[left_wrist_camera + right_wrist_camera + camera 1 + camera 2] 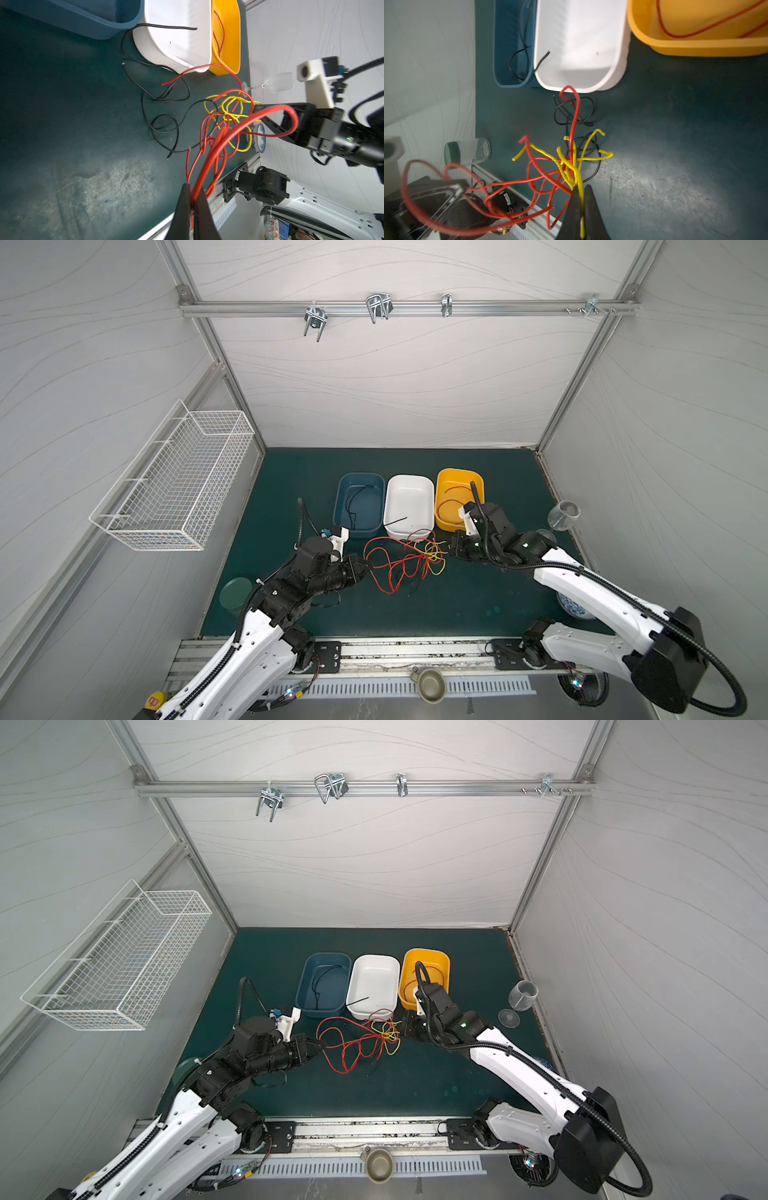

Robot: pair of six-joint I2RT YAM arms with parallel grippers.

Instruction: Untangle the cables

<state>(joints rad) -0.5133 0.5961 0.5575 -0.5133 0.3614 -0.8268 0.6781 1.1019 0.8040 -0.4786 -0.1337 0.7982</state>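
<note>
The cables (405, 562) lie in a tangle of red, yellow and black wires on the green mat in front of the bins, seen in both top views (361, 1042). At the tangle's left edge my left gripper (368, 566) is shut on a red cable (228, 133), which runs out from between its jaws (193, 187). On the right edge, my right gripper (444, 549) is shut on a yellow cable (577, 172) pinched between its jaws (582, 187). Loose black cables (164, 122) rest on the mat beneath the lifted red and yellow ones.
Three bins stand behind the tangle: a blue bin (338, 497) holding a black wire, a white bin (409, 479) with a black wire end over its rim, and a yellow bin (459, 470) holding a red wire. A wine glass (563, 516) lies at the right, a green-lidded jar (235, 593) at the left.
</note>
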